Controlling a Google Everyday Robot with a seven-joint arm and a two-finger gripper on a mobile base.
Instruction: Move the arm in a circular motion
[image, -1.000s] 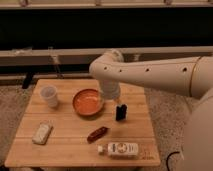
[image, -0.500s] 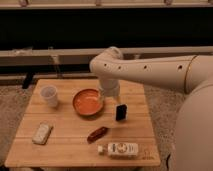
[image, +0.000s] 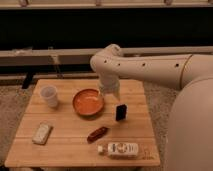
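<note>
The arm (image: 150, 70) is large and cream-white, with small dark dots. It reaches in from the right over the wooden table (image: 65, 150). Its rounded elbow (image: 111, 54) is above the table's far edge, and a short segment hangs down from it. The gripper (image: 110, 91) is at the low end of that segment, well above the table, by the right rim of an orange bowl (image: 87, 103). It holds nothing that I can see.
On the table are a white cup (image: 49, 96) at the left, a small black upright object (image: 120, 112) right of the bowl, a brown bar (image: 97, 133), a white bottle lying down (image: 119, 149) and a white packet (image: 42, 133). A dark wall with rails is behind.
The elbow has risen slightly and the upper arm now sits higher in view. The arm's lower end has stayed over the bowl's right rim. The things on the table have not moved.
</note>
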